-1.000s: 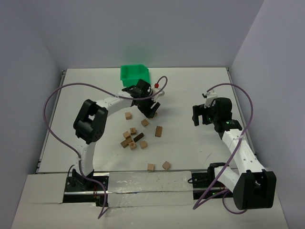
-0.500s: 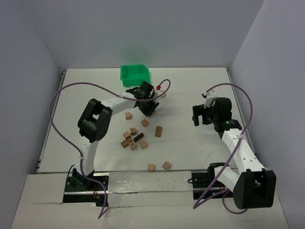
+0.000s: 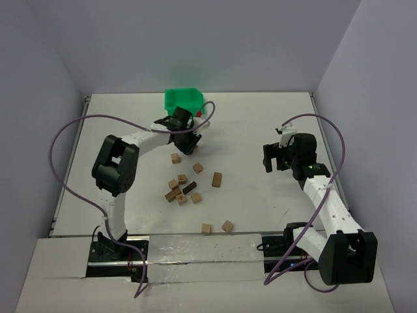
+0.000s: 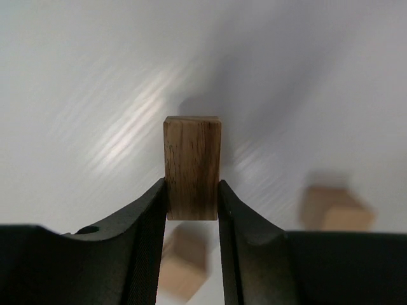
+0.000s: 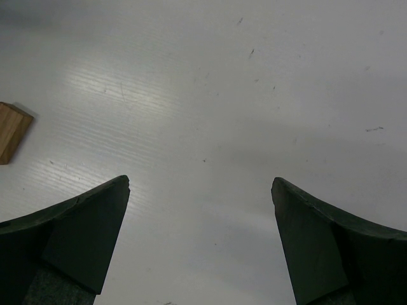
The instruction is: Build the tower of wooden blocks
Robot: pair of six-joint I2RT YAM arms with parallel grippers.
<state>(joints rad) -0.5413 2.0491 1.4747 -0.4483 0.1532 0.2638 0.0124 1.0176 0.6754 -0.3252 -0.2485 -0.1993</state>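
Left end effector [image 4: 193, 194] is pinching a dark block [image 4: 193, 155]. Right end effector [image 5: 200, 190] is wide open over the surface [image 5: 210, 89], tan block [image 5: 13, 132] nearby.

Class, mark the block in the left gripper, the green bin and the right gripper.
held block [image 4: 193, 166], left wrist view, front face.
green bin [image 3: 172, 99], top view, left wall.
right gripper [image 5: 200, 183], right wrist view, between fingertips.
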